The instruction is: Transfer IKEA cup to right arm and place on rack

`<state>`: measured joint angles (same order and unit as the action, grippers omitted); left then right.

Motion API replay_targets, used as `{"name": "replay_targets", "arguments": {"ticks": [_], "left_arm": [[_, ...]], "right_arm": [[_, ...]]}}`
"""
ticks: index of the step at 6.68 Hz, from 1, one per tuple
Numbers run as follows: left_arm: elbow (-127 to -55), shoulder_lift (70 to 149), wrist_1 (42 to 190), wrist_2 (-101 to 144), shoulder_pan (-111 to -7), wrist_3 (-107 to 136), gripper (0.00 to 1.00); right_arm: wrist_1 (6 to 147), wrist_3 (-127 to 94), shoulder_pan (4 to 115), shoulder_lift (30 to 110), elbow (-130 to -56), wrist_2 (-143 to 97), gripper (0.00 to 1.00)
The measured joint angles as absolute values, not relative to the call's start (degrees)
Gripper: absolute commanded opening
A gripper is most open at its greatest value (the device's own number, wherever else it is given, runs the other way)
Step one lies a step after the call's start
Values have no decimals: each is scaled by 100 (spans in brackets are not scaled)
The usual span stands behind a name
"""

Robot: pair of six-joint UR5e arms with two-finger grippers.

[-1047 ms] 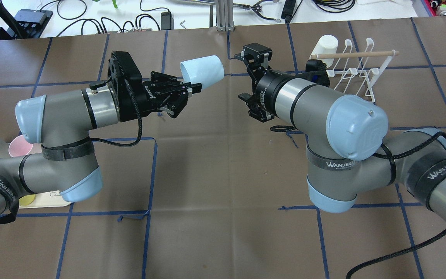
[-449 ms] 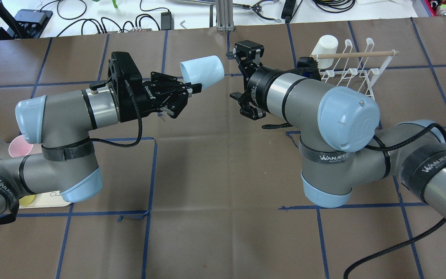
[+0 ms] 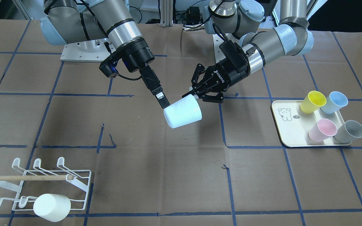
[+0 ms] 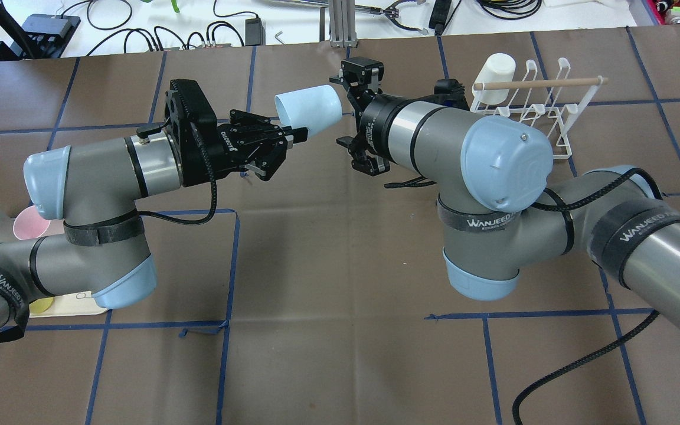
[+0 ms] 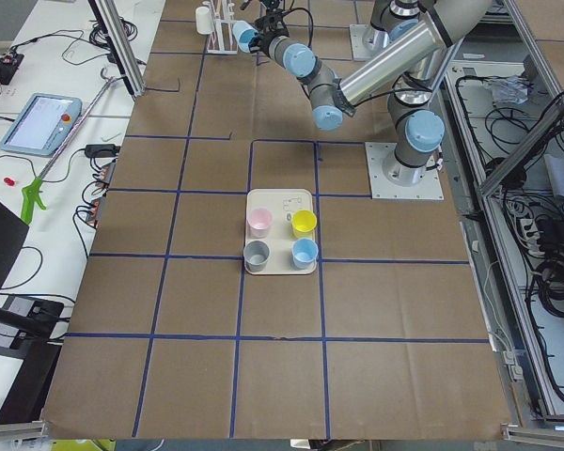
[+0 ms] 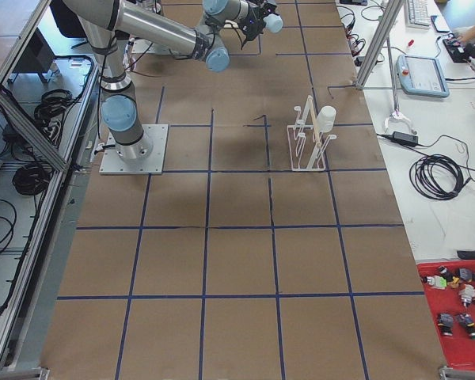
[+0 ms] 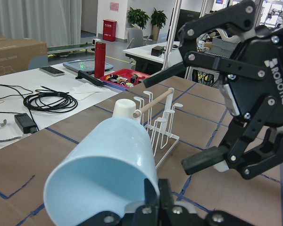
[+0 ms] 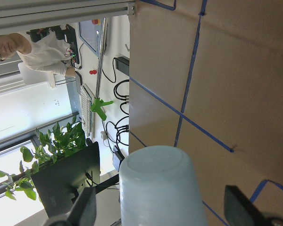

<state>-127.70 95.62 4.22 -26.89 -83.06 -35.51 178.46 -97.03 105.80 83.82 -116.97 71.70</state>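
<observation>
The pale blue cup (image 4: 307,109) hangs on its side above the middle of the desk (image 4: 340,248), with its closed base pointing to 3 o'clock in the overhead view. It looks light, stiff and smooth, so the tapered wall may slip. A hold across the body near the base seems safest. The left end effector (image 4: 294,134) pinches the rim at 7 o'clock. The right end effector (image 4: 343,112), fingers spread, straddles the base at 3 o'clock; I cannot tell whether it touches. The rack (image 4: 538,109) stands farther out toward 3 o'clock.
</observation>
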Motion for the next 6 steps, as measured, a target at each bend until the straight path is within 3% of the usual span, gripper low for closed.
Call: {"name": "replay_targets", "arguments": {"ticks": [6], "left_arm": [[-12770,9562,422,-2689,-8314,-3551,6]], "right_arm": [[17823,-9712,10725,7976,-11404,7193,93]]}}
